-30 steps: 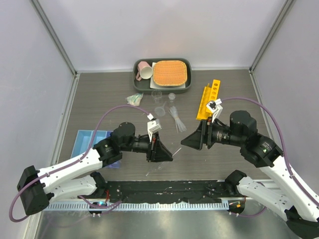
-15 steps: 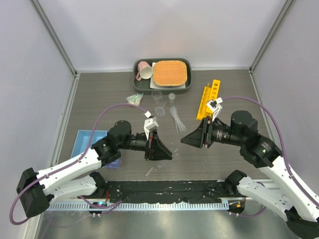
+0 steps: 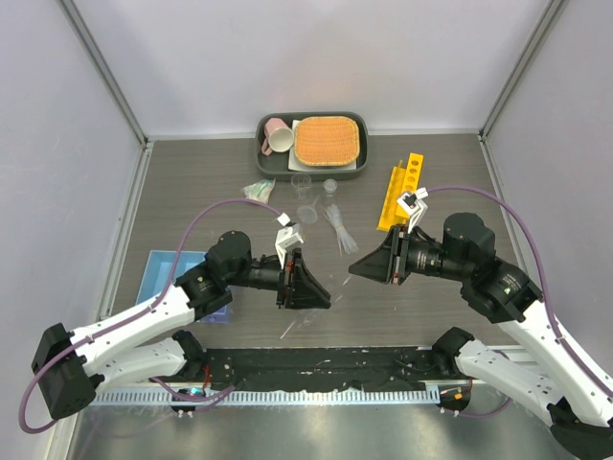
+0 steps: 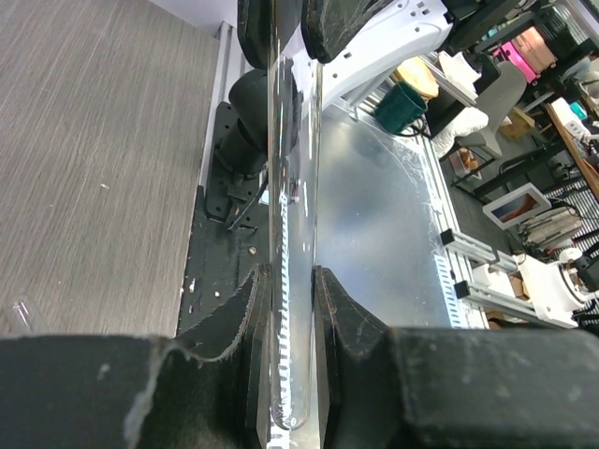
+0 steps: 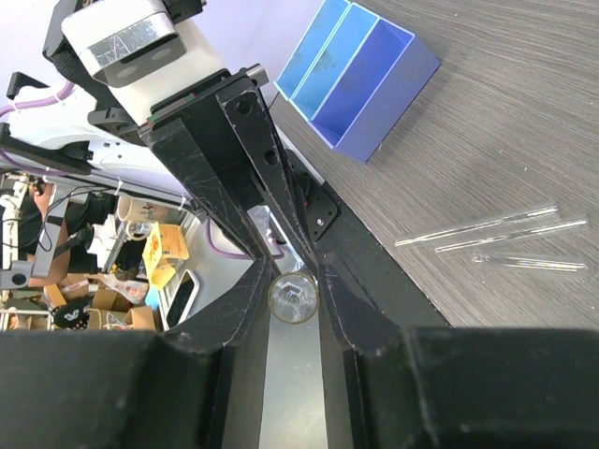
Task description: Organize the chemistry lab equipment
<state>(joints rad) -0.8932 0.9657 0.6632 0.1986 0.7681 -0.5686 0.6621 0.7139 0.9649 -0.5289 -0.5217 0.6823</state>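
Observation:
A thin glass tube [image 4: 292, 187] runs between my two grippers, held above the table's near middle. My left gripper [image 3: 324, 295] is shut on its rounded closed end, seen up close in the left wrist view [image 4: 290, 309]. My right gripper [image 3: 354, 270] faces it, and its fingers [image 4: 332, 23] press either side of the tube's open mouth [image 5: 293, 297]. The blue three-compartment tray [image 3: 172, 273] lies at the near left. The yellow holed rack [image 3: 400, 192] lies at the right. Small clear beakers [image 3: 302, 182], a funnel [image 3: 306, 213] and pipettes [image 3: 338, 228] lie at mid-table.
Three loose glass tubes [image 5: 487, 224] lie on the table near the front edge [image 3: 297, 326]. A dark tray [image 3: 356, 168] at the back holds a pink mug [image 3: 278, 136] and an orange woven mat [image 3: 327, 140]. Grey walls close in both sides.
The left gripper has shifted slightly up and to the left with the tube. The right gripper has stayed almost still at the tube's mouth.

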